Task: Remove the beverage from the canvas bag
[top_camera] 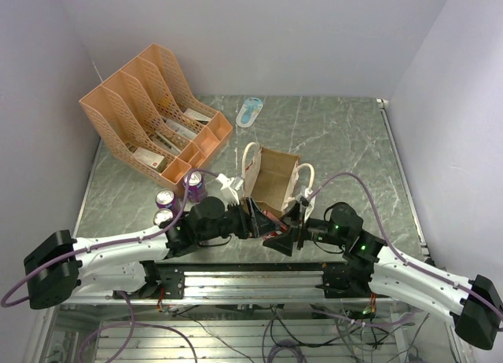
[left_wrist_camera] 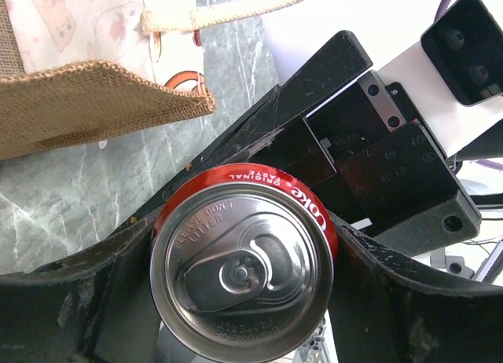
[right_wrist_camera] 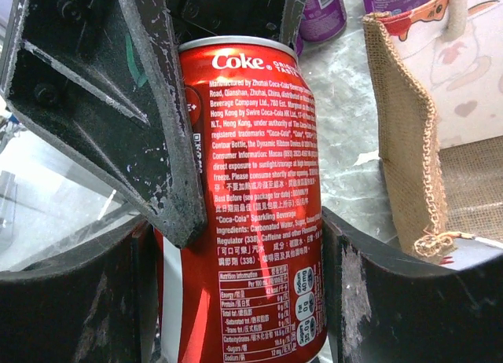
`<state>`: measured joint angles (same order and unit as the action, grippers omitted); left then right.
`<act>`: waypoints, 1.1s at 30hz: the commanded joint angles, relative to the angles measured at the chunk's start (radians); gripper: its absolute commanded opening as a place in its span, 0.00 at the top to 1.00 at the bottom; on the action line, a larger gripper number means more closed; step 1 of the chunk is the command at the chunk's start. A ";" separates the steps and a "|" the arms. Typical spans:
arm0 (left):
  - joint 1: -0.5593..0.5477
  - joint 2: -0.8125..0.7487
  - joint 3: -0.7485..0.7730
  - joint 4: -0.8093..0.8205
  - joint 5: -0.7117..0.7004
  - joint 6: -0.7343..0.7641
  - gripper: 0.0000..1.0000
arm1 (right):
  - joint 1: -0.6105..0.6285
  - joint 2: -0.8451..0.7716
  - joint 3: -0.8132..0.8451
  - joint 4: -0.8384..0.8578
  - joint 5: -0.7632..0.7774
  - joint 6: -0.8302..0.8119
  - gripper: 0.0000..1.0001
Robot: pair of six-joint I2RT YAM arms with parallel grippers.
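While left gripper [left_wrist_camera: 244, 249] and right gripper [right_wrist_camera: 240, 221] both clamp red aluminium Coke can [right_wrist_camera: 259, 182] just near of tan fabric canvas bag [top_camera: 271, 174], we advise loosening one grip only, steadying can.

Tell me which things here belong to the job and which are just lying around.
Job: red Coke can, canvas bag.
Lying about: orange file rack, three other cans, small blue-and-white item.
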<state>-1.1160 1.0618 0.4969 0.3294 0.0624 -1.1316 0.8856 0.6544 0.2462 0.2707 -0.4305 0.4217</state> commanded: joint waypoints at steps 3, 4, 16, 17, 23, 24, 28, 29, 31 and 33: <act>-0.025 -0.058 0.065 0.047 -0.025 0.018 0.93 | 0.012 0.022 0.050 0.024 0.036 -0.026 0.66; -0.026 -0.073 0.065 0.034 -0.034 0.020 0.93 | 0.011 0.025 0.050 0.023 0.042 -0.024 0.57; -0.025 -0.204 0.078 -0.189 -0.170 0.088 0.93 | 0.011 0.053 0.103 -0.124 0.155 0.009 0.00; -0.025 -0.209 0.087 -0.225 -0.186 0.099 0.93 | 0.011 0.047 0.103 -0.133 0.157 0.013 0.00; -0.026 -0.267 0.139 -0.437 -0.330 0.177 0.93 | 0.012 0.018 0.123 -0.223 0.233 0.021 0.00; -0.025 -0.280 0.146 -0.473 -0.356 0.185 0.93 | 0.011 0.020 0.130 -0.252 0.261 0.024 0.00; -0.026 -0.365 0.158 -0.616 -0.444 0.198 0.93 | 0.011 0.025 0.156 -0.341 0.343 0.029 0.00; -0.025 -0.387 0.163 -0.653 -0.465 0.199 0.93 | 0.011 0.021 0.156 -0.361 0.357 0.028 0.00; -0.025 -0.436 0.177 -0.726 -0.506 0.201 0.93 | 0.011 0.010 0.152 -0.380 0.401 0.031 0.00; -0.026 -0.486 0.198 -0.803 -0.551 0.203 0.93 | 0.012 -0.004 0.143 -0.382 0.424 0.037 0.00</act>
<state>-1.1358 0.6701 0.6029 -0.3614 -0.3477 -0.9447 0.9016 0.6750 0.3824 -0.0303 -0.1143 0.4469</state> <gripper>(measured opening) 0.758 0.999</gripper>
